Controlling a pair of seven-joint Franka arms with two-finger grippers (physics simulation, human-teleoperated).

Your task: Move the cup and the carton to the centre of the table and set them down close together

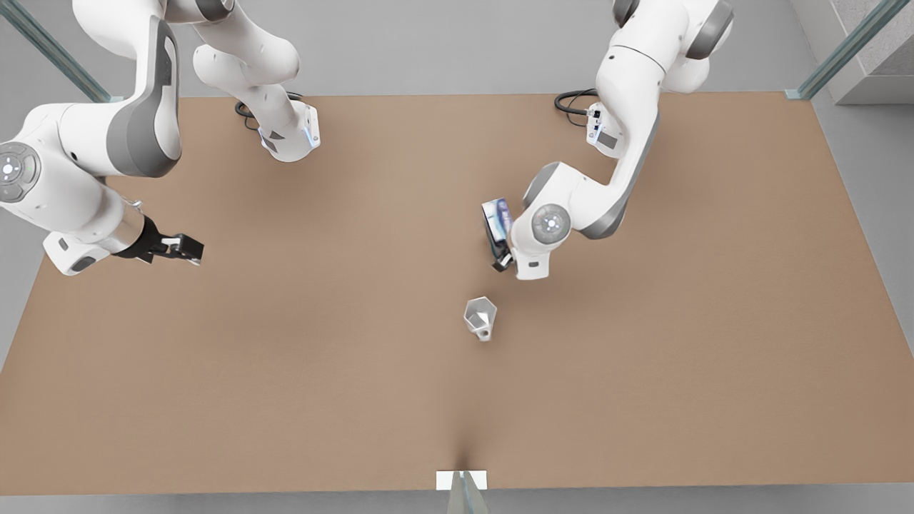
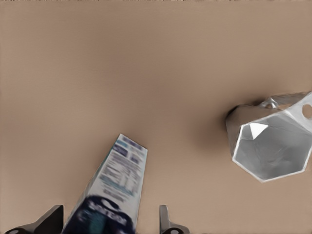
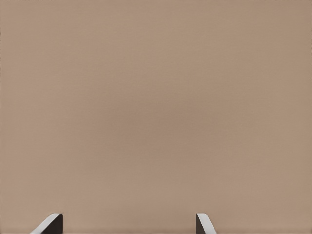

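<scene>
Near the middle of the front view, a little right of centre, my left claw (image 1: 503, 258) hangs below its white arm with the carton (image 1: 497, 220) beside it. From that camera my wrist hides most of the claw, so I cannot tell there how the fingers sit. My left wrist view answers this: the carton (image 2: 113, 190) stands between my two dark fingers (image 2: 165, 222), printed face up, with some gap showing on one side. I cannot tell from it whether the fingers press the carton or merely bracket it.

The cup (image 1: 480, 318) stands on the table (image 1: 643, 371) just below the carton in the front view, close to it but apart, near the table's centre. There it reads as a small pale shape with its handle toward the lower edge of the frame. The left wrist view looks down into the cup (image 2: 272, 146), showing the faceted rim and grey inside.

At the left edge of the front view my right claw (image 1: 187, 250) waits above the table, well apart from both things. My right wrist view shows its fingers (image 3: 202, 224) spread wide with bare table (image 3: 156, 107) between them.
</scene>
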